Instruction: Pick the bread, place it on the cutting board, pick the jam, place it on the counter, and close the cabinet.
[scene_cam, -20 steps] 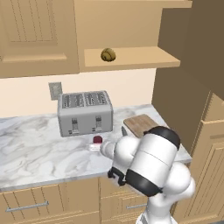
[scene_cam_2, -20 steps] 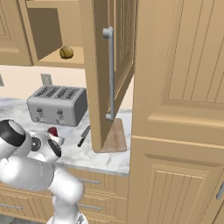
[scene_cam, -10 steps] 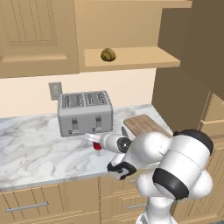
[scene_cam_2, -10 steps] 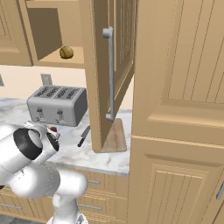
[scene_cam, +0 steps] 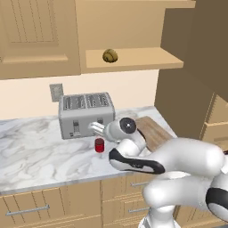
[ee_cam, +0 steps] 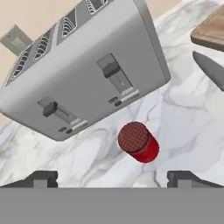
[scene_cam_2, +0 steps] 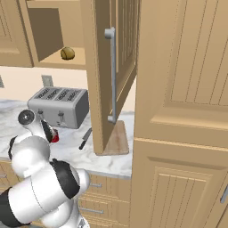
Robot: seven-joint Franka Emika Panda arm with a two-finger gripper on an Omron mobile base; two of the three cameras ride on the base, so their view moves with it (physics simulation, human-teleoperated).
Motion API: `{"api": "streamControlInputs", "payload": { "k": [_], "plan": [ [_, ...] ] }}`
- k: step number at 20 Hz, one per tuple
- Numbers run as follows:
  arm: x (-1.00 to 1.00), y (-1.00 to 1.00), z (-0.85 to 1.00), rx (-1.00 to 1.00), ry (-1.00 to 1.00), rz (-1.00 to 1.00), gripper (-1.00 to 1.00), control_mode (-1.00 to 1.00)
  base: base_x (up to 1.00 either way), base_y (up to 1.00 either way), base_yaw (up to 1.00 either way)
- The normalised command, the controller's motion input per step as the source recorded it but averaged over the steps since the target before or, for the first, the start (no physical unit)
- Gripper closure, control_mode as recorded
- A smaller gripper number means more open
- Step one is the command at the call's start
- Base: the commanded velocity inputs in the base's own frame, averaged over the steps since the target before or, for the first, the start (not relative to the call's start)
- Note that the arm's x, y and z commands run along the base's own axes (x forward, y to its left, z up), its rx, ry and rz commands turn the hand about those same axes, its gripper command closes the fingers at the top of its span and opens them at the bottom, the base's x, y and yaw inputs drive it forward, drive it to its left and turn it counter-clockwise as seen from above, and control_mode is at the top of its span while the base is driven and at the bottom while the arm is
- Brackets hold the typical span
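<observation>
My gripper (ee_cam: 112,177): jaws spread wide, nothing between them; both tips sit at the lower edge of the hand view, one lower left, one lower right.
Jam (ee_cam: 138,141): just above the gap between my tips, centre of the hand view, touching neither. Standing upright on its base, long axis vertical, dark red lid facing up at my camera. In the left base view it is left of centre (scene_cam: 99,144), in front of the toaster.
Counter (ee_cam: 183,131): veined marble under the jar; runs across the lower left of the left base view.
Toaster (ee_cam: 83,74): silver, four slots, upper half of the hand view, its lever face turned toward the jar, near but apart from it.
Knife (ee_cam: 211,70): grey blade at the right edge, lying flat on the marble.
Cutting board (ee_cam: 211,30): upper right corner, flat, nothing on its visible part.
Bread (scene_cam: 110,55): on the open shelf, upper centre of the left base view.
Cabinet (scene_cam_2: 116,71): door swung open, centre of the right base view, grey bar handle vertical.
</observation>
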Motion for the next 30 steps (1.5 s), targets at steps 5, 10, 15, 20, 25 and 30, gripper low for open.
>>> {"api": "streamControlInputs", "payload": {
  "k": [5, 10, 15, 20, 25, 30],
  "plan": [
    [-0.38, 0.0, 0.37, 0.0, 0.2, -0.15, -1.0, -1.0, 0.0, 0.0, 0.0],
    [-0.19, 0.0, 0.28, 0.0, 0.08, -0.01, -1.0, -1.0, 0.0, 0.0, 0.0],
    [-0.03, 0.0, 0.3, 0.01, 0.12, 0.07, -1.0, -1.0, 0.0, 0.0, 0.0],
    [0.0, 0.0, 0.27, 0.0, 0.14, 0.15, -1.0, -1.0, 0.0, 0.0, 0.0],
    [-0.07, 0.0, 0.12, -0.05, 0.03, 0.16, -1.0, -1.0, 0.0, 0.0, 0.0],
    [-0.23, 0.0, 0.16, -0.1, -0.02, 0.12, -1.0, -1.0, 0.0, 0.0, 0.0]
  ]
}}
